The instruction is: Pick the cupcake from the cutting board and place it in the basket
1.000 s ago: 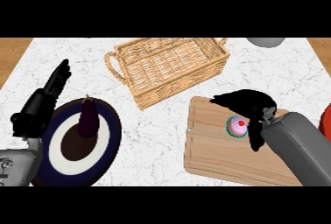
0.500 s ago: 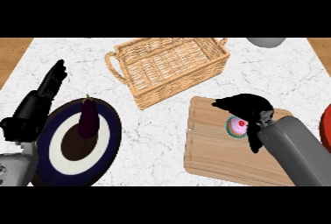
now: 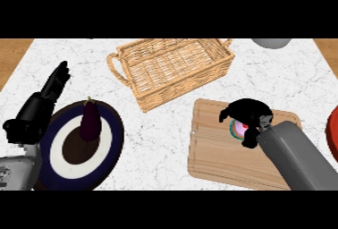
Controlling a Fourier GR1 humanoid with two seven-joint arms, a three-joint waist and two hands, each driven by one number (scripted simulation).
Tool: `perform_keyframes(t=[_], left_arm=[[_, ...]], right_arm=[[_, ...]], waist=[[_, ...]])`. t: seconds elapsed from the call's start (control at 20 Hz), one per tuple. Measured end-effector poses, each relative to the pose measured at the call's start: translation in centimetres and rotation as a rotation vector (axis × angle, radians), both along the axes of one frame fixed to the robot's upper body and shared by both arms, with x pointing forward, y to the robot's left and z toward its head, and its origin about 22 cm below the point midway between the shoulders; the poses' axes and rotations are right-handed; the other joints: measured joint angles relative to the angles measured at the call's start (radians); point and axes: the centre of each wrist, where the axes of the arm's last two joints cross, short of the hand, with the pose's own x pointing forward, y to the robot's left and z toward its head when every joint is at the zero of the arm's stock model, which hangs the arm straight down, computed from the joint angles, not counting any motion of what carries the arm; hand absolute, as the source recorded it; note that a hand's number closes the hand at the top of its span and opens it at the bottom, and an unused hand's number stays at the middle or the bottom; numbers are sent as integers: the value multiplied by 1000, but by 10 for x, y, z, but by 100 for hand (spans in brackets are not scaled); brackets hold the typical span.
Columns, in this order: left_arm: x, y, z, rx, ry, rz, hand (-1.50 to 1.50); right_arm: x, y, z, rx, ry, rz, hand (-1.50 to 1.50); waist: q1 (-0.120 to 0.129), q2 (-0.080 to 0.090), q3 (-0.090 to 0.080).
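Since half a second ago the right hand (image 3: 249, 117) has sunk a little lower over the cupcake (image 3: 239, 129), and its dark fingers (image 3: 228, 112) now curl down round the cake's top and far side, hiding most of it; a second ago the hand sat slightly higher and more of the pink top showed. The left hand (image 3: 49, 91) has barely changed, resting at the left edge with its fingers straight and pointing up the view, holding nothing. The cupcake stays on the cutting board (image 3: 221, 154), in the board's upper middle part, close to its far edge. Only a sliver of pink frosting and a green-rimmed wrapper shows at the hand's left side, so it seems to stand upright with its top toward the camera; it is round from above and no long axis can be told. The basket (image 3: 175, 69) lies up and to the left of the board, well apart from the cupcake, its opening facing up and its long side running slantwise from lower left to upper right, one handle at its left end. Bare marble tabletop (image 3: 162, 134) lies between board and basket and between the board and the dark plate (image 3: 112, 147) at the left, which carries an eggplant (image 3: 90, 120). A red object (image 3: 332, 134) sits at the right edge, near the board.
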Motion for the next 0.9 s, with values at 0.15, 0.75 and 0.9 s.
perform_keyframes(t=[0.15, 0.75, 0.9], left_arm=[[3, 1, -2, 0, 3, -2, 0], [-8, 15, -1, 7, 20, 62, 0], [-12, 23, -4, 10, 34, 100, 0]], right_arm=[[0, -8, -6, 25, -4, 9, 150], [-9, -40, -34, 14, -171, -406, 150], [-18, -59, -43, -43, -234, -706, 150]], waist=[[1, -1, 0], [-71, -30, -4], [-108, -37, -6]])
